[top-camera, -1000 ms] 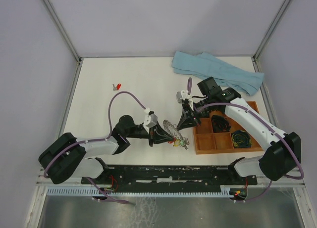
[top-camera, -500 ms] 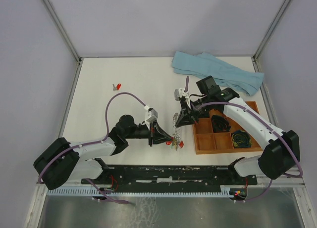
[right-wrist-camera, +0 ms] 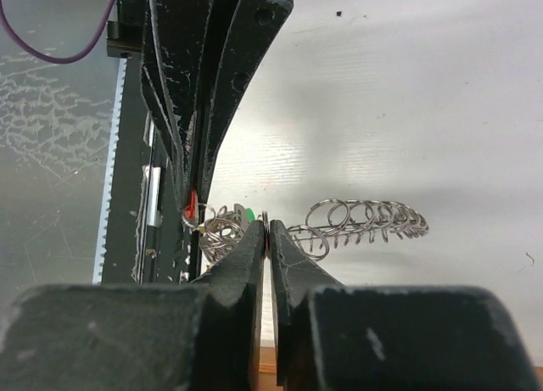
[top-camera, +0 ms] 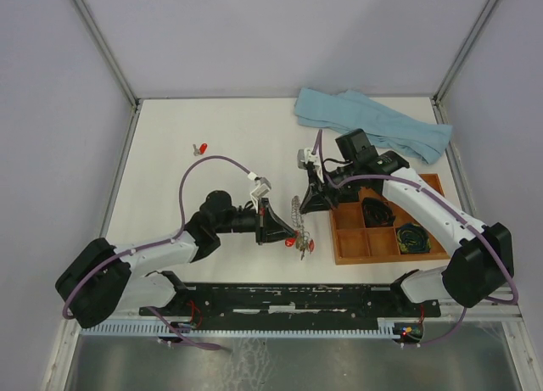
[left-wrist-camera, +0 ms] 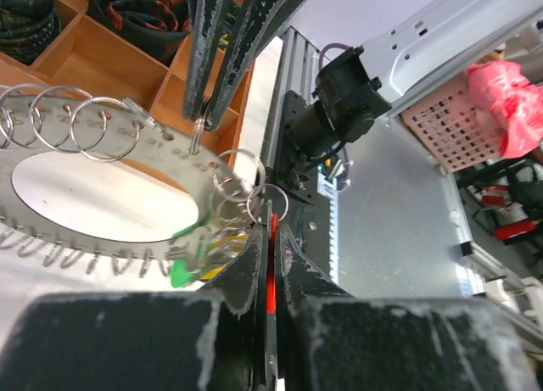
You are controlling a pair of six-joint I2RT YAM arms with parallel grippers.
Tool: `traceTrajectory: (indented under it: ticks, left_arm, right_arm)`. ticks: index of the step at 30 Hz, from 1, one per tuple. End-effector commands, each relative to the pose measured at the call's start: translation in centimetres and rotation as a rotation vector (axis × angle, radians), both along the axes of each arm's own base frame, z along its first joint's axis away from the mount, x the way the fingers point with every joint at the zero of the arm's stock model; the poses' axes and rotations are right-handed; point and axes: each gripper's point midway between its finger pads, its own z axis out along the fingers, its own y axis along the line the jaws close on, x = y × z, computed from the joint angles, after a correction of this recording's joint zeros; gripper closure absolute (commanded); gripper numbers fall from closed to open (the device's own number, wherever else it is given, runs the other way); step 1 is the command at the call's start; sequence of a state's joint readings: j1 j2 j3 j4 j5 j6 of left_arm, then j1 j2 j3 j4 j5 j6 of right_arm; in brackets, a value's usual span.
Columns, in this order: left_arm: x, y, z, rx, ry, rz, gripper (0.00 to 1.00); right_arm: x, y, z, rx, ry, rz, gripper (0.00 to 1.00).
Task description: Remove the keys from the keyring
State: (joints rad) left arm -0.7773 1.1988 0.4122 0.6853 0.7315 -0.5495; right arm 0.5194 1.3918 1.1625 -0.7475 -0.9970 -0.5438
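Observation:
The keyring (top-camera: 296,211), a silvery ring fringed with small loops, hangs edge-on between my two grippers above the table. My left gripper (top-camera: 289,236) is shut on a red key (left-wrist-camera: 271,272) that is still hooked on a loop. In the left wrist view the keyring (left-wrist-camera: 153,149) lies ahead of the left gripper (left-wrist-camera: 270,217), with a green key (left-wrist-camera: 180,275) under it. My right gripper (top-camera: 306,206) pinches one small loop at the ring's rim. In the right wrist view the right gripper (right-wrist-camera: 266,226) has that loop between its tips, with the red key (right-wrist-camera: 191,209) to their left.
A wooden compartment tray (top-camera: 341,238) with dark coiled bundles stands just right of the grippers. A crumpled blue cloth (top-camera: 373,124) lies at the back right. One loose red key (top-camera: 202,148) rests on the table at the left.
The keyring has swung from lying nearly flat to standing edge-on. Both grippers have stayed roughly where they were, still holding it.

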Motion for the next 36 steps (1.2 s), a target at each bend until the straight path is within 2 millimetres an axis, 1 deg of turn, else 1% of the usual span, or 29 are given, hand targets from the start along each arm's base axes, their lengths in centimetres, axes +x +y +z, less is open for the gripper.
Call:
traceTrajectory:
  ticks: [1,4,7,10,13,17,21,23,24,26,28,32,36]
  left_arm:
    - [0.7,-0.4,3.5,-0.102,0.099,0.023,0.97]
    - [1.6,-0.2,4.0,-0.137,0.164,0.052,0.97]
    - [2.5,0.1,4.4,-0.184,0.233,0.087,0.97]
    - [3.4,0.4,5.5,-0.244,0.297,0.109,0.97]
    - [4.4,0.6,6.9,-0.319,0.376,0.134,0.97]
    - [6.1,0.4,7.1,-0.342,0.586,0.169,0.97]
    - [6.9,-0.3,6.4,-0.301,0.768,0.171,0.97]
    - [7.4,-0.6,5.5,-0.259,0.874,0.202,0.97]
    - [7.6,-0.7,5.1,-0.233,0.923,0.216,0.97]
    - [7.9,-0.8,5.1,-0.2,0.994,0.23,0.97]
    - [8.0,-0.7,5.3,-0.189,1.038,0.234,0.97]
    - [8.3,-0.3,6.1,-0.189,1.095,0.206,0.97]
    - [8.2,0.2,7.1,-0.213,1.2,0.124,0.97]
  right_arm:
    - [1.7,0.8,0.8,0.023,-0.037,-0.054,0.86]
    - [2.1,0.9,1.1,0.021,-0.024,-0.092,0.74]
    - [2.6,0.7,1.4,0.005,-0.027,-0.122,0.61]
    - [2.4,0.4,2.4,0.012,-0.043,-0.116,0.55]
    - [1.5,0.1,3.9,0.043,-0.087,-0.082,0.53]
    - [0.2,-0.4,5.7,0.08,-0.162,-0.011,0.51]
    - [-0.9,-1.0,6.9,0.107,-0.267,0.048,0.51]
    - [-1.3,-1.3,7.3,0.121,-0.34,0.087,0.5]
    - [-1.6,-1.5,7.4,0.126,-0.389,0.116,0.49]
    - [-1.7,-1.8,7.4,0.136,-0.509,0.184,0.47]
    - [-1.3,-2.0,7.4,0.126,-0.61,0.233,0.44]
    - [0.4,-2.2,7.9,0.077,-0.772,0.272,0.43]
    - [1.1,-2.1,8.1,0.061,-0.869,0.322,0.41]
